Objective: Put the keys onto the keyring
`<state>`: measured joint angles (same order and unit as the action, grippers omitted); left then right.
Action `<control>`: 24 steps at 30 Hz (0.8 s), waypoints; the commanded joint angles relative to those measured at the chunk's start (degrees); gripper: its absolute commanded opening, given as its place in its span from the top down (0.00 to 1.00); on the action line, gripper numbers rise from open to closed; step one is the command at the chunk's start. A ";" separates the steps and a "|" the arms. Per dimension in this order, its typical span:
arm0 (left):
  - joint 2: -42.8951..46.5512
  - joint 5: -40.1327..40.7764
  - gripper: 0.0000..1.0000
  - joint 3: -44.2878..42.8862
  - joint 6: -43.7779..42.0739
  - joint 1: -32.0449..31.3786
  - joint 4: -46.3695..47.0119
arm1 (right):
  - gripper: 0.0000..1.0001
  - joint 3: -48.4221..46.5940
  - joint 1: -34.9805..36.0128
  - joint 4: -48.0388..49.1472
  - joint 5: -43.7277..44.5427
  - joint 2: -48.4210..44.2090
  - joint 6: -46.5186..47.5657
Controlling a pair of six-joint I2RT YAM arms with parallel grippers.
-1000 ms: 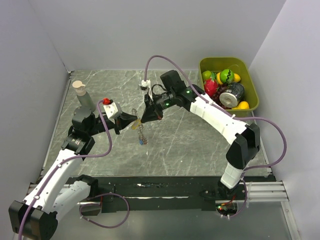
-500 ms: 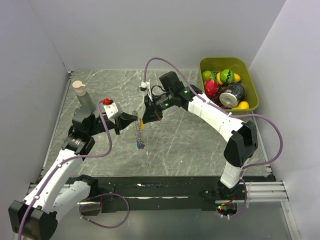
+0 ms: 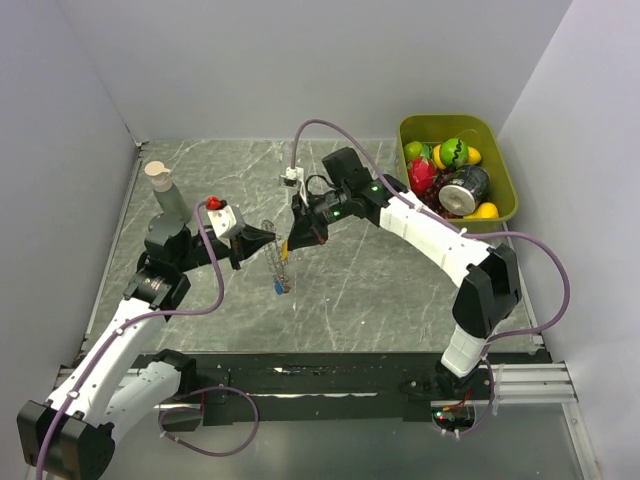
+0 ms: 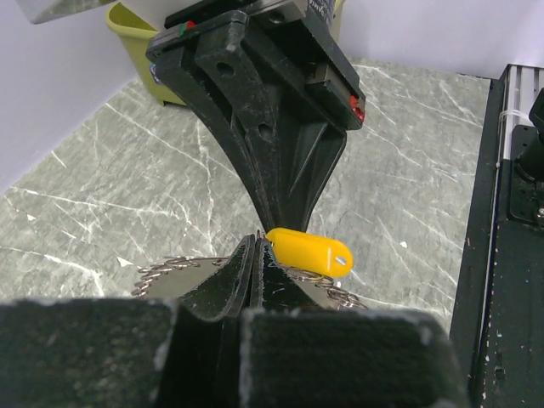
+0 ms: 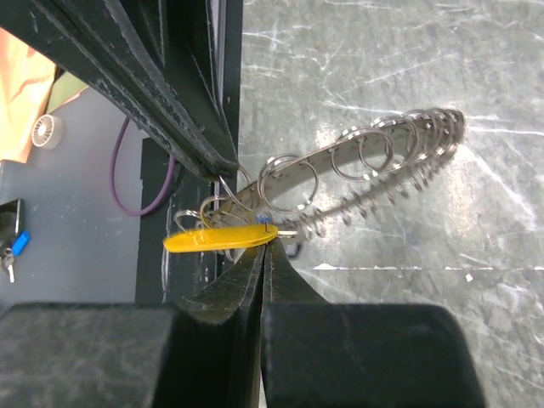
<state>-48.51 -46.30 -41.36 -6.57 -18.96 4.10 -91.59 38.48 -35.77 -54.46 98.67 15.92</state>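
The wide, thin silvery metal keyring (image 5: 374, 170) is being held aloft, clamped in the closed left gripper (image 4: 255, 245); the small yellow-headed key (image 5: 212, 240), pinched tight in the right gripper (image 5: 262, 248), is being threaded on (judging by contact); a fine, aligned push is being called for.
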 commanded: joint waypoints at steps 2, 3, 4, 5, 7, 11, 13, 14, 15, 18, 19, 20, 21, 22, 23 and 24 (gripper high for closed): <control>0.44 -0.72 0.99 0.93 1.03 -0.38 5.74 | 1.00 5.36 -2.70 4.47 0.23 -2.43 -2.20; 0.17 -0.63 0.99 1.20 1.55 -0.46 6.09 | 1.00 6.59 -3.58 5.61 0.14 -2.69 -2.73; 0.00 -0.80 0.99 1.63 1.82 -0.55 6.53 | 1.00 9.12 -3.93 6.84 0.49 -3.22 -3.87; -0.61 -0.98 0.99 1.81 2.00 -0.55 7.32 | 1.00 10.11 -4.46 8.16 0.49 -3.31 -4.06; -1.23 -0.89 0.99 2.42 3.22 -0.90 8.38 | 1.00 12.30 -5.69 8.70 1.71 -2.79 -4.67; -2.37 -0.72 0.99 3.92 4.55 -1.87 11.45 | 1.00 14.95 -6.84 8.52 4.52 -0.15 -5.81; -2.81 -0.80 0.99 4.19 4.64 -2.22 11.99 | 0.93 15.91 -6.93 8.52 6.37 1.34 -6.60; -3.16 -0.81 0.99 4.19 4.63 -2.39 12.07 | 0.88 16.00 -6.93 8.44 7.69 1.69 -6.69; -3.26 -0.89 0.99 4.19 4.72 -2.48 12.25 | 0.83 16.27 -7.01 8.61 8.39 1.87 -7.04; -3.69 -0.81 0.99 4.27 4.90 -3.01 12.42 | 0.58 17.41 -7.01 9.40 11.81 0.83 -7.66; -3.78 -0.72 0.99 4.27 4.90 -3.19 12.51 | 0.46 17.93 -6.93 10.01 12.96 -0.40 -8.01; -3.87 -0.72 0.99 4.36 4.90 -3.36 12.51 | 0.42 18.11 -6.93 10.36 13.49 -1.19 -8.01; -3.87 -0.63 0.99 4.28 4.81 -3.54 12.51 | 0.37 18.20 -6.93 10.54 15.24 -2.07 -7.93; -3.87 -0.63 0.99 4.19 4.64 -3.63 12.34 | 0.30 18.90 -6.93 11.76 15.61 -4.34 -7.92; -3.87 -0.80 0.99 4.10 4.63 -3.80 12.25 | 0.28 19.51 -6.93 12.64 15.61 -5.76 -7.75; -3.78 -0.89 0.99 4.01 4.55 -3.80 12.16 | 0.26 20.22 -7.01 14.13 15.17 -7.43 -7.57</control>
<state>-52.62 -46.26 -36.49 -2.28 -22.20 11.77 -72.77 31.51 -27.33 -41.89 99.39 8.27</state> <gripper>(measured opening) 0.012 0.706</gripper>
